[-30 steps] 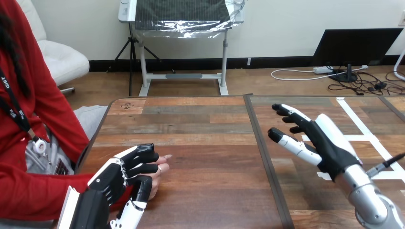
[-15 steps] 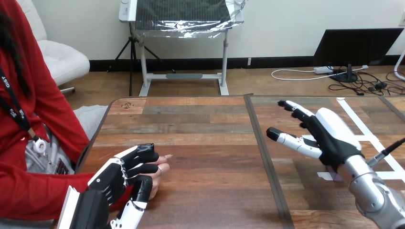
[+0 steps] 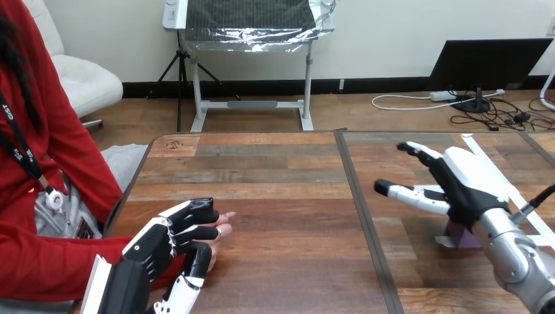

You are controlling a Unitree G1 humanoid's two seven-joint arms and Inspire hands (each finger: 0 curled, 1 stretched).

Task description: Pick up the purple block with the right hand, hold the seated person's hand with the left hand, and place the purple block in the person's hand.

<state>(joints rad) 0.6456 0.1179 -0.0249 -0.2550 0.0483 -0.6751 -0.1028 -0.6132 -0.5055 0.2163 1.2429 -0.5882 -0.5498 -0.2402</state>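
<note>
At the lower left of the frame we see the left robot hand (image 3: pixel 154 245) lying over the person's hand (image 3: pixel 221 230), which is held up above the bench (image 3: pixel 281 196) near its left edge. Its black fingers are curled across the top of the person's hand and its thumb comes up from below, so it is grasping the person's hand. The person's fingertips show just past the robot fingers, pointing toward the middle of the frame.

At the right of the frame we find the right robot hand (image 3: pixel 468 180) above the bench, released, with its fingers straight and spread and its thumb pointing left. It holds nothing.

The purple block (image 3: pixel 460 233) sits on the bench at the lower right, just beneath the wrist of the right robot hand and partly hidden by it. We cannot tell whether the two touch. A strip of white tape (image 3: pixel 533 222) runs across the bench just beside the block.
</note>
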